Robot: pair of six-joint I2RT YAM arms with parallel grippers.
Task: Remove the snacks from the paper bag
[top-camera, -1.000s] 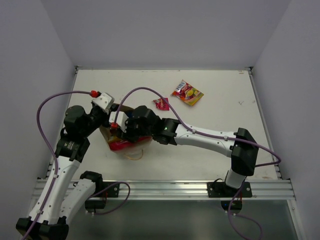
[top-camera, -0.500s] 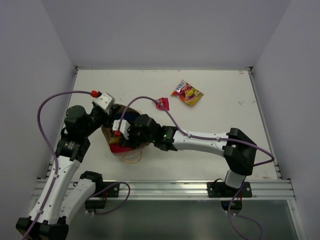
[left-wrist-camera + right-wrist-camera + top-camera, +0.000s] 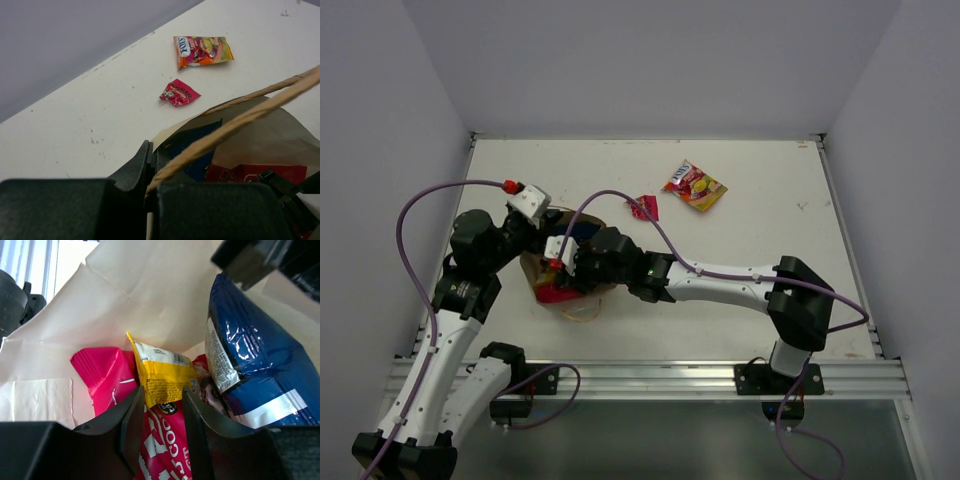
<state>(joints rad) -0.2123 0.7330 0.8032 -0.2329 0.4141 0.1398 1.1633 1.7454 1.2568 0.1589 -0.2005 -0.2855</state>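
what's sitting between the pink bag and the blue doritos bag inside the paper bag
The slim yellow bar lies between the pink bag and the blue Doritos bag, inside the paper bag; the right wrist view shows it.

Right wrist view: the slim yellow bar's [image 3: 160,372] lower end sits behind the right pincer [image 3: 162,407] fingers [image 3: 131,415], can't tell if they touch it. Pink bag [image 3: 102,375] bottom blocked by the pincer body. Blue Doritos bag [image 3: 255,370] cut by the right edge, top corner behind a blurred dark part.

Top view: paper bag [image 3: 533,268] mostly under both arms. Right pincer is buried in its mouth, tips not visible.

Left wrist view: string handle [image 3: 240,117] disappears between the left pincer [image 3: 150,187] fingers, contact point hidden by the pincer body. Tiny red wrapper [image 3: 179,93] print unreadable.
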